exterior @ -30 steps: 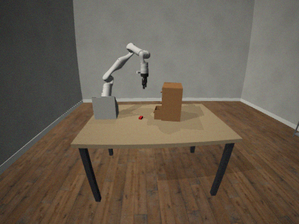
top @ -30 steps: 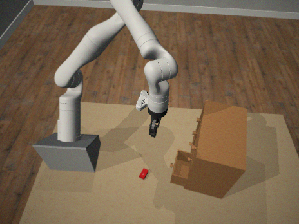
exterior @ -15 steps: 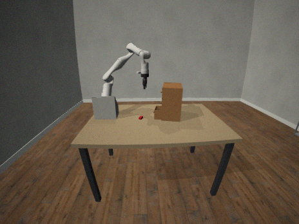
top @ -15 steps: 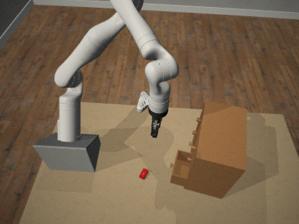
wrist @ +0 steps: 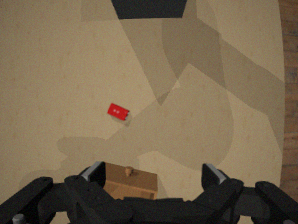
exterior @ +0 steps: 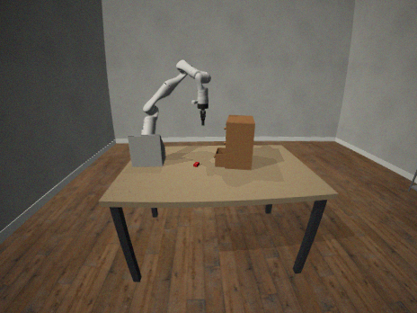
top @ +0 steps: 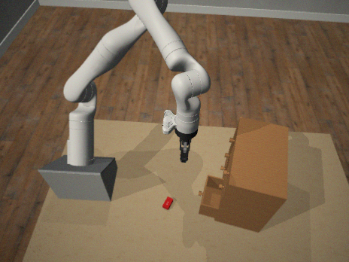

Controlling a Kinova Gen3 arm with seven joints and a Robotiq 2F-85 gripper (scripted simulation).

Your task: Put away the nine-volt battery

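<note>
The red nine-volt battery (top: 168, 203) (exterior: 196, 165) (wrist: 118, 112) lies flat on the table, in front of the chest. The wooden chest (top: 259, 162) (exterior: 240, 144) stands upright at the right. One low drawer (top: 209, 211) (exterior: 219, 160) (wrist: 131, 177), at the chest's near end, is pulled partly out; the part of its inside that shows holds no thing I can make out. The other drawers look pushed in, and their contents are hidden. My gripper (top: 183, 162) (exterior: 203, 124) (wrist: 153, 173) is open and empty, pointing down, high above the table between the robot's base and the chest.
The grey base block (top: 77, 184) (exterior: 146, 151) stands at the table's left. Several small knobs stick out of the chest's front, and one knob (top: 201, 193) (wrist: 129, 171) sits on the open drawer. The table (top: 124, 233) (exterior: 180, 189) reaches beyond the chest on the right.
</note>
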